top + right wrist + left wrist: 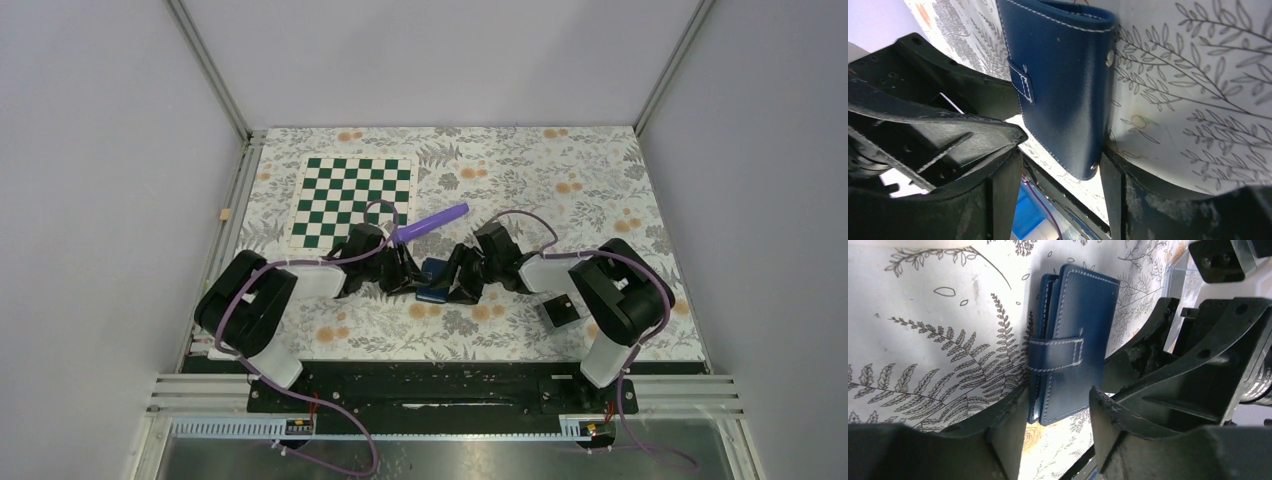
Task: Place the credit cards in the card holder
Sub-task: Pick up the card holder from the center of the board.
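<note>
Left gripper (1058, 407): fingers narrowed beside both edges of the card holder (1073, 335); we could not tell if they gripped.
Card holder: closed, flat on the floral tablecloth (923, 365), between both arms.
Right gripper (1060, 159): half-wide astride its other end, likely bracing it for opening.

Pale grey walls (100, 150) stand at the left, the back and the right. Thin metal posts (208, 65) go up from the table's far corners. The table (600, 170) has a cloth with leaves and orange flowers (a bit like a garden). Metal rails (690, 390) run along its near edge. The light is soft and even.
</note>
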Robot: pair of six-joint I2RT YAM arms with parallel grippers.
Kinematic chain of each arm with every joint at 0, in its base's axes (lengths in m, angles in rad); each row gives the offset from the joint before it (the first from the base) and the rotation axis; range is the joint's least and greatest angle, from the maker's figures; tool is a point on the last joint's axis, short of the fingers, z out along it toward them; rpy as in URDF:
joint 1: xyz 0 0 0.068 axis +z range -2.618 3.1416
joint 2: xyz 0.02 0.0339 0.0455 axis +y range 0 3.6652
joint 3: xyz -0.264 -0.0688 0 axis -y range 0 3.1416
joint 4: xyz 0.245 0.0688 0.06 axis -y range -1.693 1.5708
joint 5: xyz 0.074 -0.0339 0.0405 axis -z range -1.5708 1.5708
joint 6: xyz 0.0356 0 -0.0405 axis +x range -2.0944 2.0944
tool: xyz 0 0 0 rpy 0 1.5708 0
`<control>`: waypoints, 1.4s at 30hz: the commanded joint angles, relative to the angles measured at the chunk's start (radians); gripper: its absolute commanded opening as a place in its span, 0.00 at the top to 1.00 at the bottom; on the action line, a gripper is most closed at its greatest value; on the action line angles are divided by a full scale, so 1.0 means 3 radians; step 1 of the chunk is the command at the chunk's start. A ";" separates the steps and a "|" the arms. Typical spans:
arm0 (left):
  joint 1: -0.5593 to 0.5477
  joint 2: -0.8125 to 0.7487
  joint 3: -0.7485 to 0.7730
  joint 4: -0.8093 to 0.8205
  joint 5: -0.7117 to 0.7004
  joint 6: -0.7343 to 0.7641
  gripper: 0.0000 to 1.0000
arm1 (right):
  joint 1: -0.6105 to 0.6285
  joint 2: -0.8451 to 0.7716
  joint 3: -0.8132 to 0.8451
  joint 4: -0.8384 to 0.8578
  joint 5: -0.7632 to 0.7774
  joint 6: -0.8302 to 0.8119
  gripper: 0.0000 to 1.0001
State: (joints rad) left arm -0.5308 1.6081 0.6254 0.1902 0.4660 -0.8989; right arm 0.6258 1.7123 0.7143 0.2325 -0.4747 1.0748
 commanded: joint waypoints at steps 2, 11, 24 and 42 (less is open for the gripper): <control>-0.0146 0.0056 -0.0147 0.0552 0.0197 -0.0220 0.57 | 0.0051 0.0204 -0.0118 0.0686 -0.0110 0.0190 0.39; -0.0278 -0.0038 -0.0238 0.0788 0.0192 -0.0316 0.82 | 0.0051 -0.0171 -0.0338 0.1083 -0.0260 0.0121 0.57; -0.0318 -0.0790 -0.0581 0.0916 0.0068 -0.0344 1.00 | 0.0051 -0.1104 -0.0347 0.0303 -0.0039 -0.0477 0.60; -0.0347 -0.2057 -0.0946 0.0681 -0.0050 -0.0276 1.00 | -0.0077 -0.1858 -0.0193 -0.0218 -0.0314 -0.0932 0.38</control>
State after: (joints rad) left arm -0.6308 1.0607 0.3637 0.3870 0.4637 -0.9936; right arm 0.6239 1.2308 0.6060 0.1890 -0.5213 0.8421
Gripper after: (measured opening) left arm 0.039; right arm 0.616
